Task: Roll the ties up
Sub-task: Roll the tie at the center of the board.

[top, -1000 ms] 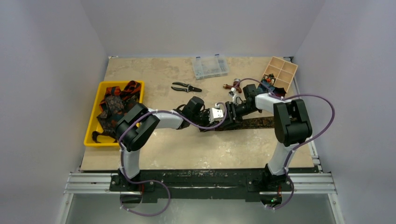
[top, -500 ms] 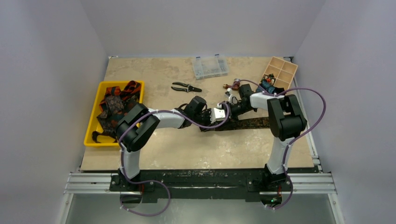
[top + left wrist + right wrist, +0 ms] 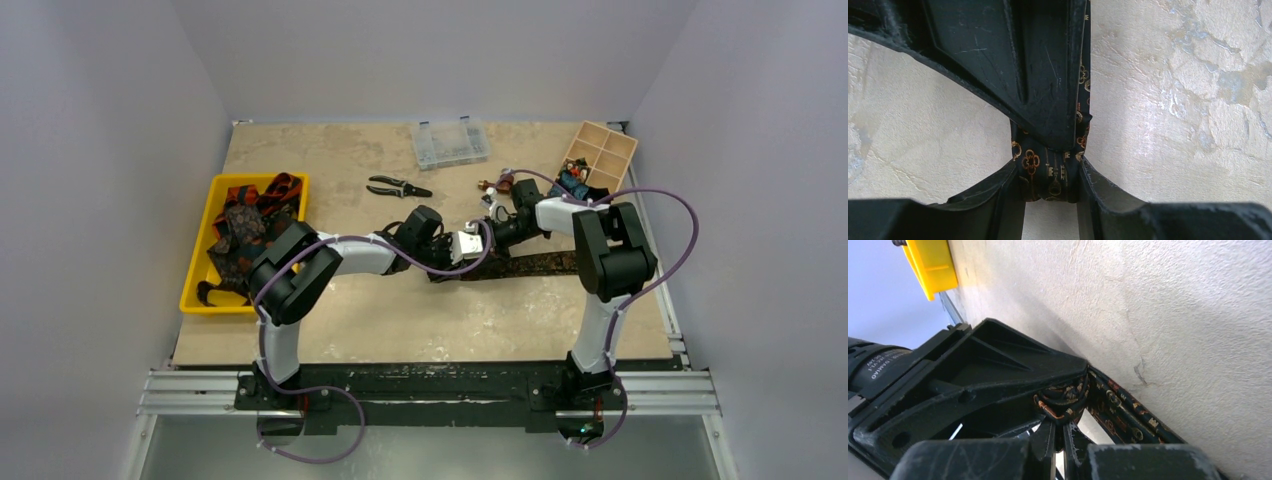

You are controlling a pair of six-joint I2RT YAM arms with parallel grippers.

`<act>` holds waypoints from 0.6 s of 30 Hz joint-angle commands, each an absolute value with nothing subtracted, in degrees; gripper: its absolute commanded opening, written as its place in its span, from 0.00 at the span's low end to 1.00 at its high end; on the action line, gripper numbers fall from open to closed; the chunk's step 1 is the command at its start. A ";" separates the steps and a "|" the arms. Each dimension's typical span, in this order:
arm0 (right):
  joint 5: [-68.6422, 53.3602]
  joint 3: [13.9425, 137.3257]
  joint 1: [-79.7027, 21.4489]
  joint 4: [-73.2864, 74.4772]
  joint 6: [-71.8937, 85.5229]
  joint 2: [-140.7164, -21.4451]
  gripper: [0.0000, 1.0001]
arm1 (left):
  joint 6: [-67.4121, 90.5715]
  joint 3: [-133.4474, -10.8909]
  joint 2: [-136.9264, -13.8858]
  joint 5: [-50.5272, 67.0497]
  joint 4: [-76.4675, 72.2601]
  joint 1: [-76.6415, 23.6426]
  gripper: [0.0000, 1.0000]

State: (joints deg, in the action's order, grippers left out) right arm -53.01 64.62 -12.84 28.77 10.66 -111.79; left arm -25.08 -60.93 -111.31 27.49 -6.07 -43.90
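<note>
Item: one dark tie with a gold pattern, lying flat on the surface towards the right edge, about midway between near and far edges. Its end nearer the middle is wound into a small coil. Left gripper: clamped across the coil, with cloth filling the gap between its fingers. Right gripper: clenched, tips meeting at the coil's open end and apparently nipping an inner turn of cloth, though how much it grasps cannot be told. Other ties: heaped in a yellow tray at the left edge, not yet rolled. Also present: pliers towards the far edge, a clear lidded box at the far edge, and a wooden divided box at the far right corner. Step in hand, as judged: winding the coil along the flat length. Hazards: a thin nip may slip off the smooth cloth. The two grippers crowd each other and may collide on turning. If either lets go, the coil is likely to spring loose. An off-line pull would wind it skewed into a cone.
</note>
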 commanded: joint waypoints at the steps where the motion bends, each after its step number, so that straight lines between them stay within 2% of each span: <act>1: -48.99 66.19 -11.63 29.85 7.35 -113.69 0.00 | -25.88 -57.91 -114.45 26.83 2.55 -43.17 0.41; 3: -47.49 66.38 -10.87 31.28 5.53 -114.95 0.00 | -24.65 -56.85 -113.72 30.00 -1.04 -41.95 0.50; 6: -45.41 66.50 -9.88 32.34 4.12 -116.67 0.00 | -23.18 -54.82 -112.73 35.14 -7.15 -40.44 0.58; 11: -42.88 67.46 -8.08 33.86 1.97 -119.91 0.00 | -22.52 -50.59 -111.93 40.46 -21.93 -40.01 0.62; 18: -41.52 68.28 -7.44 35.15 0.28 -122.01 0.00 | -16.57 -50.53 -116.21 43.07 -35.00 -40.03 0.65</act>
